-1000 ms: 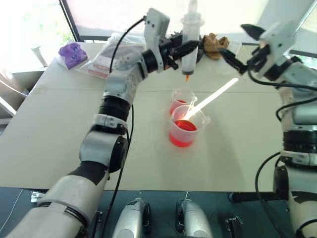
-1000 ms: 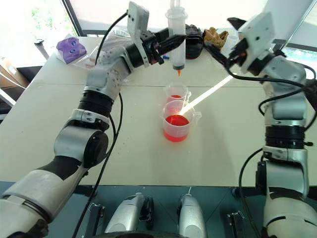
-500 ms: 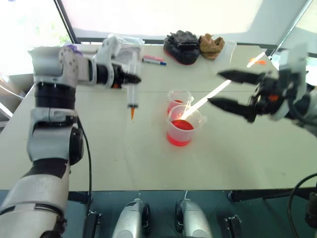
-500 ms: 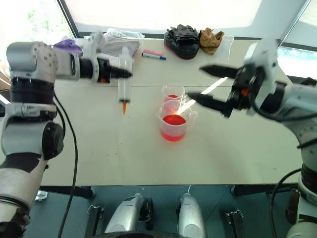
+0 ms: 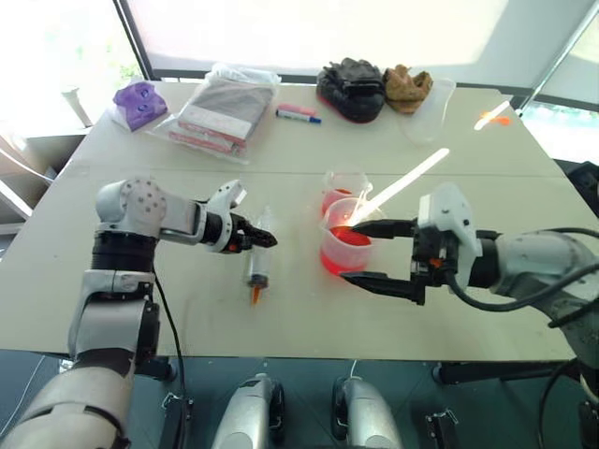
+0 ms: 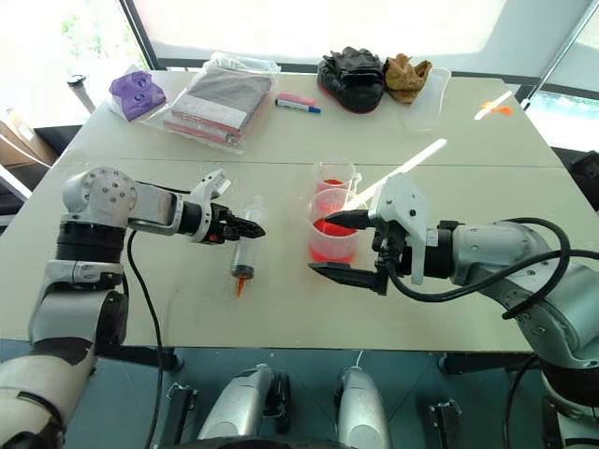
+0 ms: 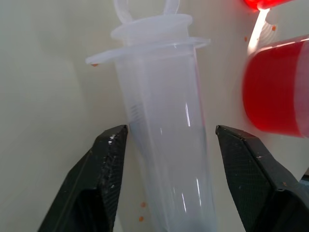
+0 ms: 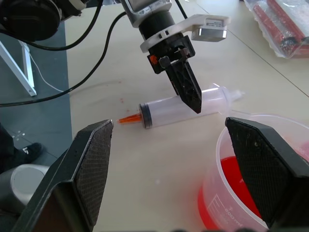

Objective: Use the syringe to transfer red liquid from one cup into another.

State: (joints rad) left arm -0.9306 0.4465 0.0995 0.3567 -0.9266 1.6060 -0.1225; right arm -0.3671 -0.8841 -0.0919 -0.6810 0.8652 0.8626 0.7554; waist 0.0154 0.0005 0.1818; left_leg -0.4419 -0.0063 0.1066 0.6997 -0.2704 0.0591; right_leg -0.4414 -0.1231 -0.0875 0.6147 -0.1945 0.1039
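The syringe (image 5: 255,271) lies flat on the table, its orange tip (image 5: 253,299) toward the front edge and its white plunger toward the back. My left gripper (image 5: 265,239) is open and low over the barrel, with a gap between each finger (image 7: 104,183) and the syringe (image 7: 164,159). The larger cup (image 5: 332,253) holds red liquid (image 5: 337,266). The smaller cup (image 5: 339,187), also with red in it, stands just behind. My right gripper (image 5: 354,253) is wide open beside the larger cup, holding nothing, with the larger cup (image 8: 251,193) near one finger.
At the back of the table lie a plastic bag of red items (image 5: 225,108), a purple object (image 5: 138,101), marker pens (image 5: 298,114), dark gloves (image 5: 351,77), a brown item (image 5: 407,82) and a clear tumbler (image 5: 430,98). Bare tabletop spreads left of the syringe.
My left arm swung down and left from above the cups, laid the syringe on the table and opened. My right gripper dropped and came in next to the larger cup.
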